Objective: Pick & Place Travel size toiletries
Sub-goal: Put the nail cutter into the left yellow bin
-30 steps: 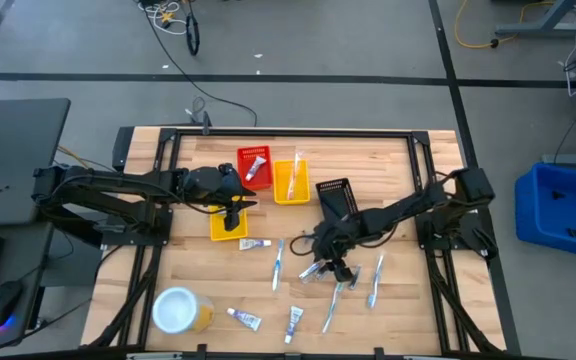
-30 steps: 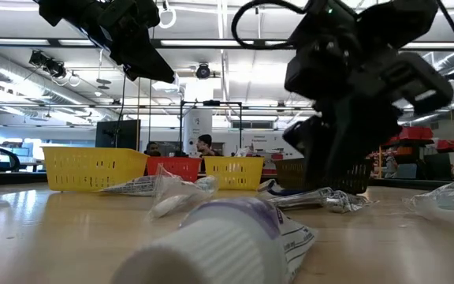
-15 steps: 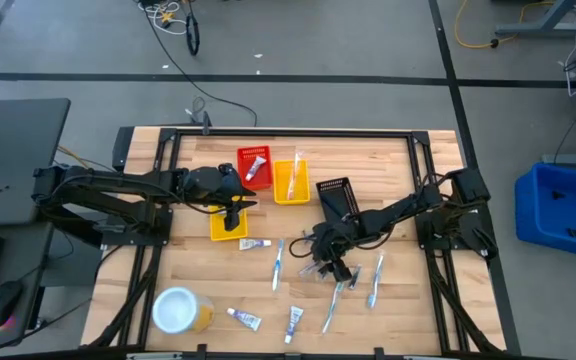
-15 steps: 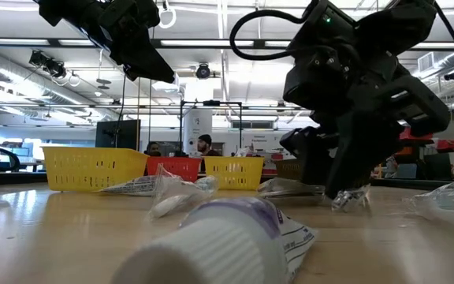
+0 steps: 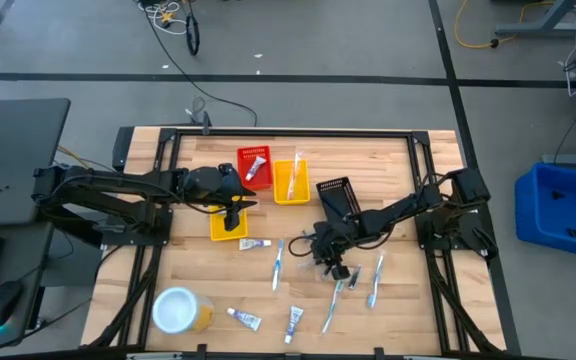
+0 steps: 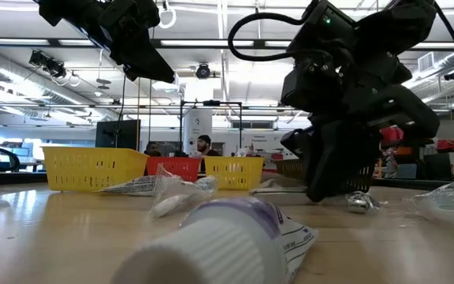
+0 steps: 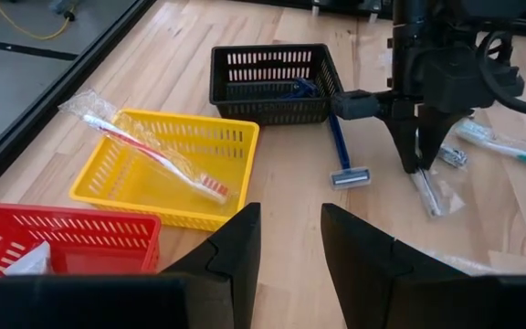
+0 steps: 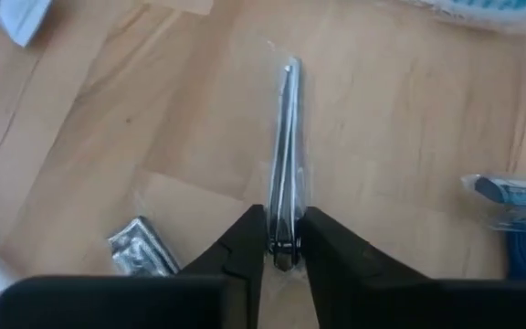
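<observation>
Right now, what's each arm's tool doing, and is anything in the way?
Right tool shut on thin silver tweezers in clear wrap on the wooden table. Left tool open, above the yellow baskets. Small foil packet beside the tweezers.

Bright, even light comes from ceiling lamps above. Shadows are soft. In the low view, the near white tube is blurred.

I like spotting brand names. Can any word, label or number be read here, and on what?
No text can be read.
small white tubes: blue and red print, too small to read.
wrapper in the red basket: print too blurred.
white-topped round container: no legible label.
</observation>
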`<action>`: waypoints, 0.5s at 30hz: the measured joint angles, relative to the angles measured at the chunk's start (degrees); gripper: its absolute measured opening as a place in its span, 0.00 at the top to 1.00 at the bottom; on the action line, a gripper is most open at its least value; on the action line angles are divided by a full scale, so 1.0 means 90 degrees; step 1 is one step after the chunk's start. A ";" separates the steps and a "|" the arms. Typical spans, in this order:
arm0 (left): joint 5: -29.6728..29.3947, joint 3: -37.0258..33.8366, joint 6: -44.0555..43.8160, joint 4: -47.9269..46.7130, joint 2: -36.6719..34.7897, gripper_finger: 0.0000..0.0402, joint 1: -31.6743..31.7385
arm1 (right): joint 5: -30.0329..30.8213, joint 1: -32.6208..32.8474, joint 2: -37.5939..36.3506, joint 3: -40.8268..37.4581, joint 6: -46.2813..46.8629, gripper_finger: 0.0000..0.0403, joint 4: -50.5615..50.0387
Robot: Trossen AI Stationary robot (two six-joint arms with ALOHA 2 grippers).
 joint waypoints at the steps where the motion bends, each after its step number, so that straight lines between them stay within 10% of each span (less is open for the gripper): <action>1: 0.0000 0.0000 -0.0040 0.0000 0.0000 0.69 -0.0002 | -0.0025 0.0000 -0.0021 -0.0002 0.0004 0.83 0.0001; 10: 0.0003 0.0000 -0.0339 0.0355 0.0109 0.69 -0.0002 | -0.0023 -0.0008 -0.0564 0.0000 0.0236 0.83 0.0997; 15: 0.0004 -0.0005 -0.0292 0.0680 0.0334 0.69 -0.0002 | 0.1053 -0.0087 -0.0940 0.0000 0.0178 0.83 0.1298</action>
